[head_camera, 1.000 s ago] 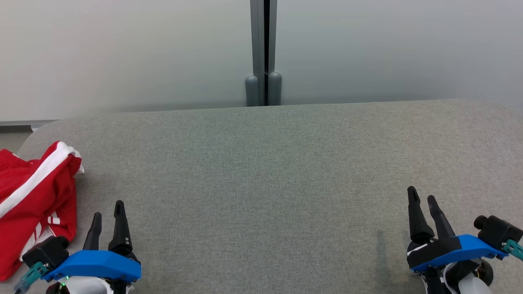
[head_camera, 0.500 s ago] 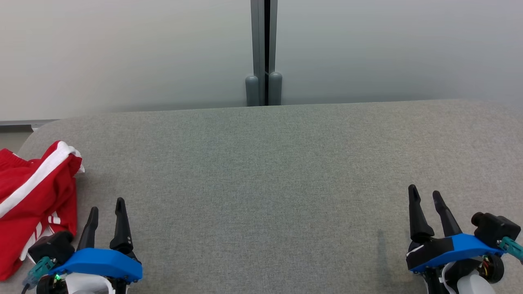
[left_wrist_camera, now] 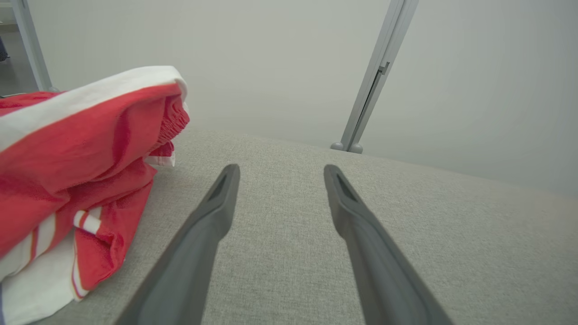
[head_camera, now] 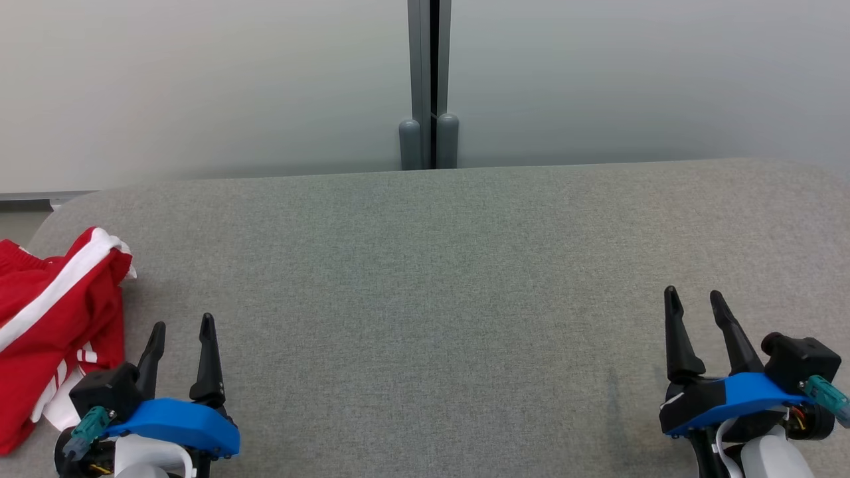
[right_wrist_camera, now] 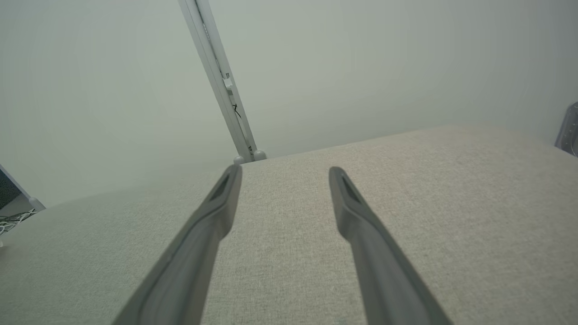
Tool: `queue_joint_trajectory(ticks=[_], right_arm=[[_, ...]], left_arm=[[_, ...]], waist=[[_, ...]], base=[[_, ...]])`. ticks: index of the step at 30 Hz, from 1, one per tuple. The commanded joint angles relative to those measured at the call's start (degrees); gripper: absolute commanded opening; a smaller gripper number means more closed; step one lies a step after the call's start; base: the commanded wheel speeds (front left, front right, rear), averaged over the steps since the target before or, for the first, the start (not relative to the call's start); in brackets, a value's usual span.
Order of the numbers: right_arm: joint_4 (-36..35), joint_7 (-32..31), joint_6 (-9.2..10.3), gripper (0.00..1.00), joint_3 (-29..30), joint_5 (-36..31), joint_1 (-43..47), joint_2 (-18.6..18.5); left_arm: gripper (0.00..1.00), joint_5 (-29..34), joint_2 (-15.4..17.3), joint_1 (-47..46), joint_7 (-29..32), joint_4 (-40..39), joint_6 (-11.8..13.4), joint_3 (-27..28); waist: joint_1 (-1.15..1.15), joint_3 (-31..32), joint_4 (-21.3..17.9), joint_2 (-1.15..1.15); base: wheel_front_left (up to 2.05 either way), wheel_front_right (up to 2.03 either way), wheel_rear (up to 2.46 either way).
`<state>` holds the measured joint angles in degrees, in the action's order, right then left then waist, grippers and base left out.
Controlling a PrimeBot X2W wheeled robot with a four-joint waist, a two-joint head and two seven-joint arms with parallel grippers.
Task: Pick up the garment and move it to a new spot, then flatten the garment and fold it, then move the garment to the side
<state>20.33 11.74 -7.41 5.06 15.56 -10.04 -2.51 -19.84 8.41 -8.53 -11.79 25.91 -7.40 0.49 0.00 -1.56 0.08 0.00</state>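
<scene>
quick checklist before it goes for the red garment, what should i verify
1. left tool open: ok, jaws apart, nothing between them.
2. right tool open: ok, also holding nothing.
3. red garment located: ok, crumpled at the left end of the grey surface.
4. left tool aimed at the red garment: not ok, it points past the cloth's right side, apart from it.
5. red garment's full extent: cannot tell, the head view cuts it off.
6. room to lay it flat: ok, bare grey cloth between the tools.
</scene>
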Motion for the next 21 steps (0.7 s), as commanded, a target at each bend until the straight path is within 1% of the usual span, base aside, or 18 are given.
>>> queue_joint_trajectory(ticks=[1, 9, 21], right_arm=[[-0.3, 0.6, -0.11, 1.0, -0.2, -1.6, -1.1, -0.5], [0.9, 1.5, -0.11, 1.0, -2.5, -6.4, -0.8, -0.5], [2.1, 2.8, -0.08, 1.0, -1.8, -12.3, -0.3, -0.5]], left_arm=[[1.0, 1.2, 0.4, -1.2, -0.5, -0.1, -0.1, -0.3], [1.0, 5.3, 0.4, -1.1, -1.5, 1.4, -0.1, -2.1], [1.0, 10.5, -0.1, -0.7, -2.7, 3.5, -0.1, -2.8]], waist=[[0.0, -0.1, 0.0, 0.0], [0.0, -0.2, -0.1, 0.0], [0.0, -0.3, -0.3, 0.0]], base=[[0.0, 0.0, 0.0], [0.0, 0.0, 0.0], [0.0, 0.0, 0.0]])
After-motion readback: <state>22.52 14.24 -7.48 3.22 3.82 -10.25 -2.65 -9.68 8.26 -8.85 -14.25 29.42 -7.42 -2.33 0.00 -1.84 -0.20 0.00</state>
